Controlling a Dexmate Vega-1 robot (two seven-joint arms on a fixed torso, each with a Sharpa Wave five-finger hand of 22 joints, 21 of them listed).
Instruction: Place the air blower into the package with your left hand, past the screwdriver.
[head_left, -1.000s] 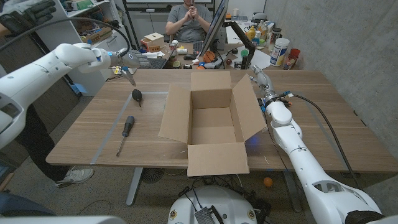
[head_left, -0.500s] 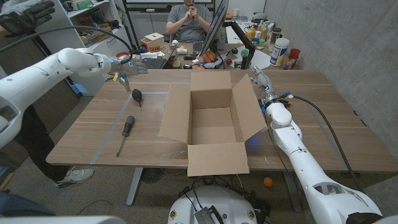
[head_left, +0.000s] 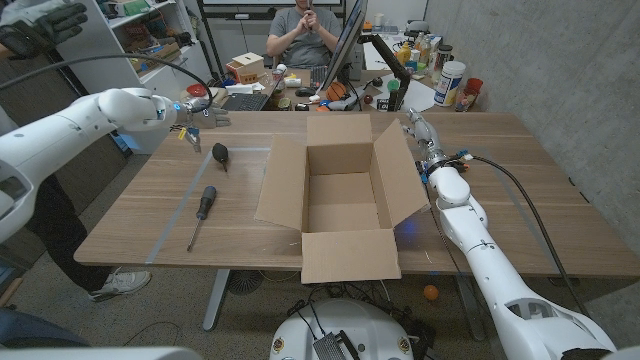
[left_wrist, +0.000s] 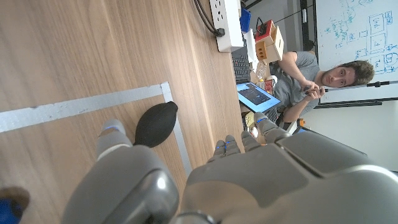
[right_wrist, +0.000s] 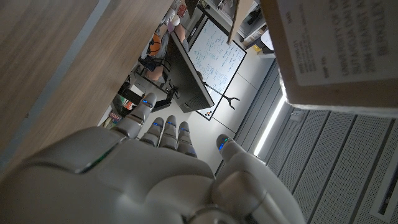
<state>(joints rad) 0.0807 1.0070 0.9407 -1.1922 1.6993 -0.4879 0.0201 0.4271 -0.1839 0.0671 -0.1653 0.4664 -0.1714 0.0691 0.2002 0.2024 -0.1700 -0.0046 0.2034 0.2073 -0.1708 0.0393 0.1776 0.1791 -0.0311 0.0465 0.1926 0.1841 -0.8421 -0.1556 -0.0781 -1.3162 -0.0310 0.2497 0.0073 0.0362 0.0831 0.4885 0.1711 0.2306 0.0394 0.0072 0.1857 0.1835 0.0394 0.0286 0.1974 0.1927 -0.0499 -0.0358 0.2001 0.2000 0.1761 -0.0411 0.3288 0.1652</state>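
The black air blower (head_left: 220, 155) lies on the wooden table (head_left: 150, 205) beside a strip of grey tape; it also shows as a dark bulb (left_wrist: 155, 123). My left hand (head_left: 200, 115) hovers just beyond and to the left of it, fingers apart, holding nothing (left_wrist: 205, 180). The screwdriver (head_left: 203, 208), with a dark handle, lies nearer the front edge. The open cardboard package (head_left: 340, 195) stands mid-table with its flaps spread. My right hand (head_left: 418, 128) stands by the box's right flap, fingers extended and empty (right_wrist: 168, 168).
A person (head_left: 305, 30) sits behind the table at a cluttered desk. A laptop (head_left: 245, 98) and a power strip (left_wrist: 227, 22) lie at the table's far edge. Bottles and jars (head_left: 450, 80) stand at the back right. The box flap (right_wrist: 336, 50) is close to my right hand.
My left hand has drawn back leftward and a little nearer, coming closer to the air blower. The right arm, box, blower and screwdriver have not moved.
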